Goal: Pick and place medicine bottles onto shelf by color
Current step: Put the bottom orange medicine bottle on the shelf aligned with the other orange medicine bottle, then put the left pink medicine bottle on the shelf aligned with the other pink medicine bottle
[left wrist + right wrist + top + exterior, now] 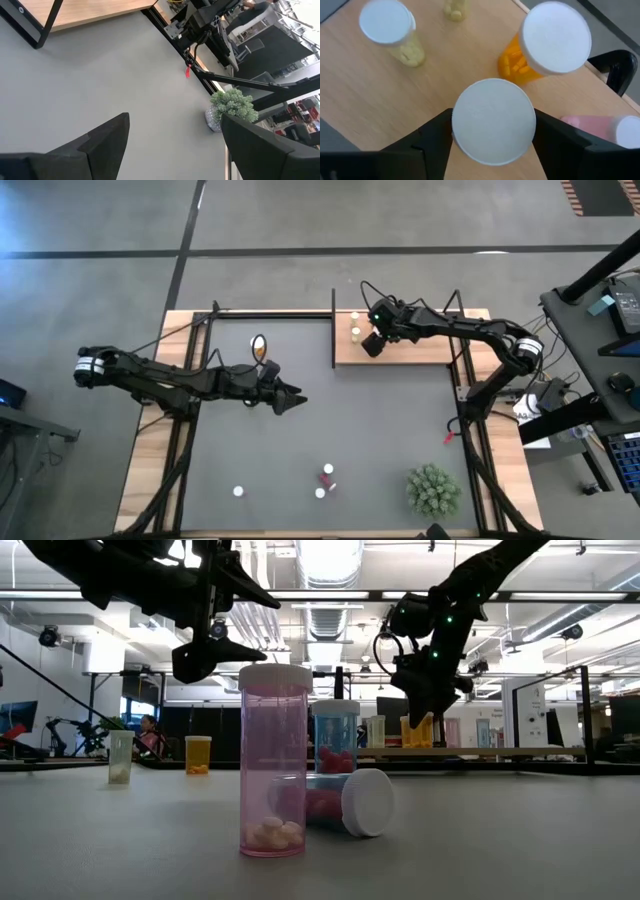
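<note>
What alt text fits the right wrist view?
Looking down past the right tool, whose two dark fingers flank a white-capped bottle over the wooden shelf. Nearby on the shelf stand an orange bottle and a pale yellow-green bottle, both white-capped; a pink bottle stands at the edge.

Both arms are matte black, built of slim tubular links with chunkier joint housings. The left arm (180,378) carries a white band at its elbow, and the right arm (470,330) a similar pale band at its elbow. A small green light glows on the right wrist. Thin black cables loop beside both arms. The fingers (100,145) are dark, wedge-shaped blades.
</note>
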